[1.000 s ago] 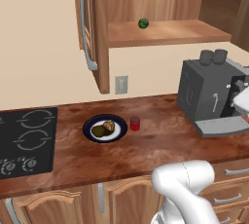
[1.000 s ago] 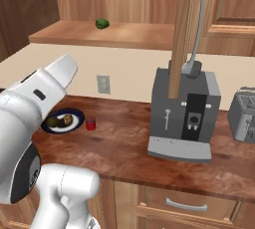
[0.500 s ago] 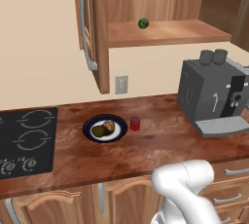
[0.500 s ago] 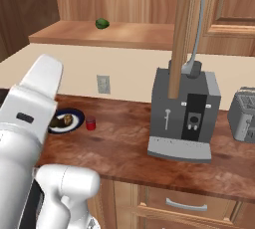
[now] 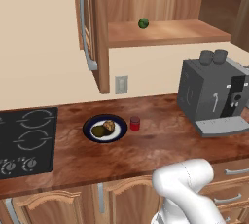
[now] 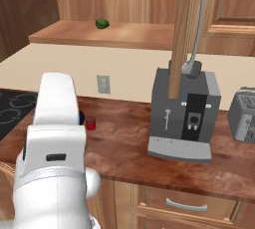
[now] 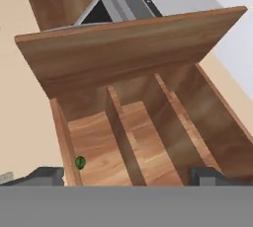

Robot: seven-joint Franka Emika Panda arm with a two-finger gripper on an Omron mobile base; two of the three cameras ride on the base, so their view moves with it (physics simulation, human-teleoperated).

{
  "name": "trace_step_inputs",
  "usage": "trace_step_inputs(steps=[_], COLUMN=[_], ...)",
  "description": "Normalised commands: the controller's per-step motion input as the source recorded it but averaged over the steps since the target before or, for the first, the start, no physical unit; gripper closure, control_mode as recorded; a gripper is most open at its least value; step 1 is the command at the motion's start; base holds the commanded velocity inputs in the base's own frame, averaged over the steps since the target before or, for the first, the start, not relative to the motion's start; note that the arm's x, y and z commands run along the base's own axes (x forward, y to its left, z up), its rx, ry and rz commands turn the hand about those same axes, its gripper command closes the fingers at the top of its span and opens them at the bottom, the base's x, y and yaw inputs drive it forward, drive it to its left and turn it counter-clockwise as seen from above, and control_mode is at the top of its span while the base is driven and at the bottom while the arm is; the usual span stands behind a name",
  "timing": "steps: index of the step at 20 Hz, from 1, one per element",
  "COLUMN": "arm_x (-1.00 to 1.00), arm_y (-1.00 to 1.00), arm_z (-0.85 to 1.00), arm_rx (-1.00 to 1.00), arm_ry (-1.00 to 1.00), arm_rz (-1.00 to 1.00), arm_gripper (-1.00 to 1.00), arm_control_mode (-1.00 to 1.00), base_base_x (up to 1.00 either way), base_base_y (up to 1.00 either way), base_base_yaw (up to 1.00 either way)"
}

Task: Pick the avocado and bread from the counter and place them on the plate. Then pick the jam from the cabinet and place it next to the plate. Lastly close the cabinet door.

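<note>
Reddish-brown polished wood makes up the counter [image 5: 146, 150], and on it sits the plate [image 5: 105, 128], dark blue at the rim and white in the middle. The avocado [image 5: 99, 130] lies on the plate toward 9 o'clock and the bread [image 5: 109, 126] toward 2 o'clock, the two just beside each other; at this size the avocado's long axis is hard to read, though it seems to run roughly left to right. The jam [image 5: 135, 123] stands upright on the counter at the plate's 3 o'clock, just beside the rim, its darker top facing up.

Above, the cabinet [image 5: 160, 28] is open. Its cabinet door [image 5: 92, 33] stands swung out edge-on toward the base, long axis vertical, with the curved silver handle [image 5: 85, 23] running down its face. A bright green ball [image 5: 143, 23] rests on the wooden shelf [image 5: 165, 32].

At the plate's 9 o'clock lies the black stovetop [image 5: 24, 140]; at its 3 o'clock, well apart past the jam, stands a grey coffee machine [image 5: 214, 96], with a toaster [image 6: 244, 113] beyond it in the right base view. A wall socket [image 5: 121, 84] sits at the plate's 12 o'clock.

From the hand view the gripper [image 7: 131, 175] looks into the open cabinet at its shelves, jaws spread wide with nothing between them, and the green ball shows near the left tip.
</note>
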Motion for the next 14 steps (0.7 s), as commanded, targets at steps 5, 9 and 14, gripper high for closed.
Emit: trace_step_inputs(steps=[5,9,14], arm_x=[-0.18,-0.01,-0.05], arm_y=[-0.29,-0.19,-0.27], arm_z=[-0.11,-0.12,-0.04], arm_rx=[-0.21,-0.18,-0.13], arm_ry=[-0.16,-0.15,-0.09], arm_rz=[0.04,0.06,0.04], arm_gripper=[-1.0,-1.0,-1.0], arm_control_mode=[-1.0,-1.0,-1.0], base_base_x=[0.0,0.0,0.0], base_base_y=[0.0,0.0,0.0], base_base_yaw=[0.0,0.0,0.0])
